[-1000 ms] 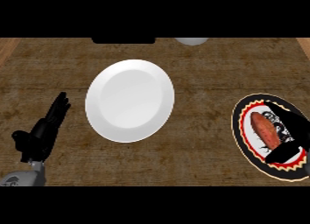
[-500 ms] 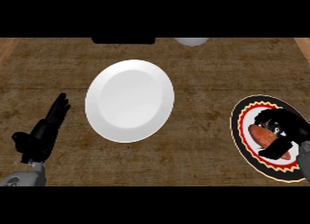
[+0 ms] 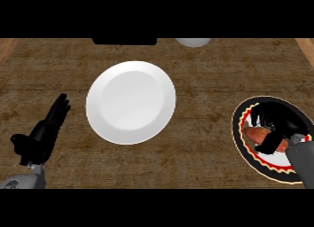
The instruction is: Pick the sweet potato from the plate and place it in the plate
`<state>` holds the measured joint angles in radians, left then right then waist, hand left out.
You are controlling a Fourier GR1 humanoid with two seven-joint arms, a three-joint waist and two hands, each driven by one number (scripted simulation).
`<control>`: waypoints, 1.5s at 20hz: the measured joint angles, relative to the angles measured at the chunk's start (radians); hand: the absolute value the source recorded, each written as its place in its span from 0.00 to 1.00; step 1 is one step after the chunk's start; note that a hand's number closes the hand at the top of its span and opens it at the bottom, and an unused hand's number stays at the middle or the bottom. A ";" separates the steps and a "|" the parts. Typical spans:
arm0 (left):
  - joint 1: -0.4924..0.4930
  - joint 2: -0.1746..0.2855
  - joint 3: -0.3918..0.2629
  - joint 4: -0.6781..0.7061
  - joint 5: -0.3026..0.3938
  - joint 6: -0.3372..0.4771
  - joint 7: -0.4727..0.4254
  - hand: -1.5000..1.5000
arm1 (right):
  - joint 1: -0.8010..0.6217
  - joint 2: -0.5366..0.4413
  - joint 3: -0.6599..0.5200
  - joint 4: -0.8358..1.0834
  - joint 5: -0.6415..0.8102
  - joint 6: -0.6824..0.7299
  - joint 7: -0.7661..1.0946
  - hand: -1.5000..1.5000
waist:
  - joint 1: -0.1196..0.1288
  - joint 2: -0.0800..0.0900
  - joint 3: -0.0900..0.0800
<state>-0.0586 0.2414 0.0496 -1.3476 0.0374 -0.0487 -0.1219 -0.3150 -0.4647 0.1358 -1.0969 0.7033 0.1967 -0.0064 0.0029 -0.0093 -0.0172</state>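
Observation:
A reddish-brown sweet potato [image 3: 254,135] lies on a black plate [image 3: 251,159] with a red and cream patterned rim, at the right of the counter. My right hand [image 3: 279,120] is on top of it. The fingers curl over its far side and the thumb crosses its near side, so part of it is hidden. A plain white plate [image 3: 131,102] sits bare in the middle of the counter, well left of that hand. My left hand [image 3: 44,135] rests open at the lower left with its fingers pointing up, apart from both plates.
A dark flat object [image 3: 125,41] and a pale rounded bowl [image 3: 193,42] sit at the counter's far edge. Lighter wooden strips [image 3: 312,49] border the counter at left and right. Bare wood lies between the two plates.
My right hand has come in from the lower right over the dark plate and curled round the sweet potato, hiding part of it. The left hand and white plate have not moved.

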 measured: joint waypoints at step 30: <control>0.004 -0.028 0.030 0.018 -0.030 -0.019 -0.020 0.50 | -0.106 0.166 -0.046 -0.692 0.007 -0.036 0.164 1.00 | 0.000 0.008 0.017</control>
<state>-0.0546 0.2134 0.0792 -1.3294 0.0073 -0.0677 -0.1418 -0.4206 -0.2991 0.0897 -1.7893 0.7098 0.1610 0.1574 0.0025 -0.0010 -0.0004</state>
